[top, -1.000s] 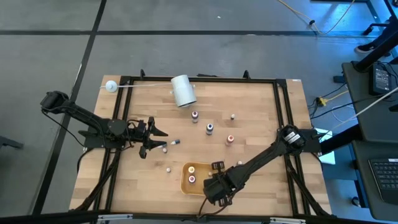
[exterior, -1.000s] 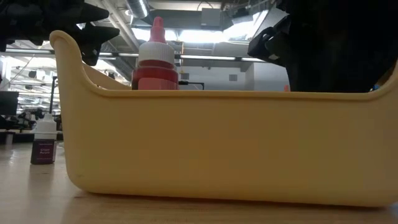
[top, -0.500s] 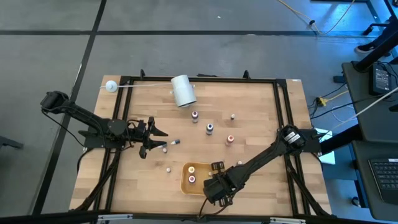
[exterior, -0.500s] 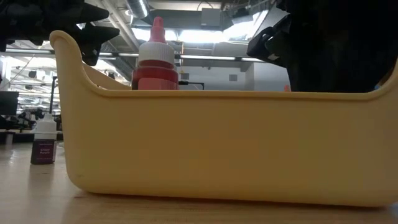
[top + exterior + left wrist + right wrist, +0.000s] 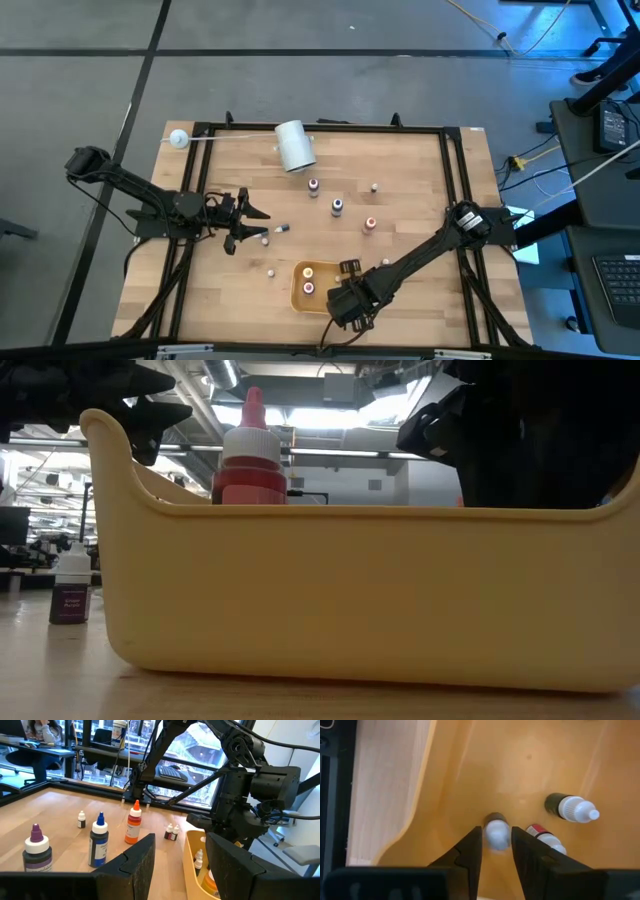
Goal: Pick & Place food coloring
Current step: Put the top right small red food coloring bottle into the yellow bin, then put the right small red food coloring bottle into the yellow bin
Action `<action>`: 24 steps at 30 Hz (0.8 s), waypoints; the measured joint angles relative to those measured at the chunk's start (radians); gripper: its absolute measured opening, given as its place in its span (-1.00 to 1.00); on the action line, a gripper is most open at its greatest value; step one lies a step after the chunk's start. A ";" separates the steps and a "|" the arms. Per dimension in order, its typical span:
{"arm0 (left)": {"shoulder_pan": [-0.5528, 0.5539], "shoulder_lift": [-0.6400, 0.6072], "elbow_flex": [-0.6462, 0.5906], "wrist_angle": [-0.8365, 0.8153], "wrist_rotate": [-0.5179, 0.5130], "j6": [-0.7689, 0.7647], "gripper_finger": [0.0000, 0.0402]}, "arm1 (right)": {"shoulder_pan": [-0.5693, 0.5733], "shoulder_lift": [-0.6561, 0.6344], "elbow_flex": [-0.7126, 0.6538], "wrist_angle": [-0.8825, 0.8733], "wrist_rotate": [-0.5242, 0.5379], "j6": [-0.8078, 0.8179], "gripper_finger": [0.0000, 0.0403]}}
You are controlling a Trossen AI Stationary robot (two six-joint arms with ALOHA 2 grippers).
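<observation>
Right gripper (image 5: 496, 851) pointing down into the yellow tray (image 5: 300, 292) at the near edge of the wooden bench (image 5: 400, 190). Its fingers (image 5: 466, 854) stand slightly apart, and a white-capped food coloring bottle (image 5: 495, 831) sits between their tips; whether the pads press on it cannot be told. Just beyond the fingers, on the tray floor, stand a dark-bodied bottle (image 5: 570, 808) with a white cap and a red-labelled bottle (image 5: 543, 837), both upright. In the low view a red bottle (image 5: 250, 465) shows above the tray wall.

Left gripper (image 5: 180, 855) hovering over the left part of the bench, fingers parted and holding nothing. Ahead of these fingers stand a purple-capped bottle (image 5: 37, 852), a blue-capped bottle (image 5: 99, 842) and an orange bottle (image 5: 133, 824), all upright; a small white-capped bottle (image 5: 81, 819) stands farther off, and a pair of tiny bottles (image 5: 172, 832) stands near the tray rim. A white cylinder roll (image 5: 294, 146) lies on its side at the far edge of the bench.
</observation>
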 joint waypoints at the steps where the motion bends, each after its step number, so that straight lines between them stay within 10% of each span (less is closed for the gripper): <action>1: 0.000 0.000 0.000 0.000 0.000 0.000 -0.15 | 0.000 0.000 0.000 0.000 0.000 0.000 -0.42; 16: 0.000 0.000 0.000 -0.006 0.000 0.000 -0.15 | 0.017 -0.050 0.116 -0.296 0.059 0.003 -0.24; 24: 0.000 0.000 0.000 -0.023 0.000 0.000 -0.15 | 0.045 -0.327 -0.132 -0.322 0.173 0.209 -0.24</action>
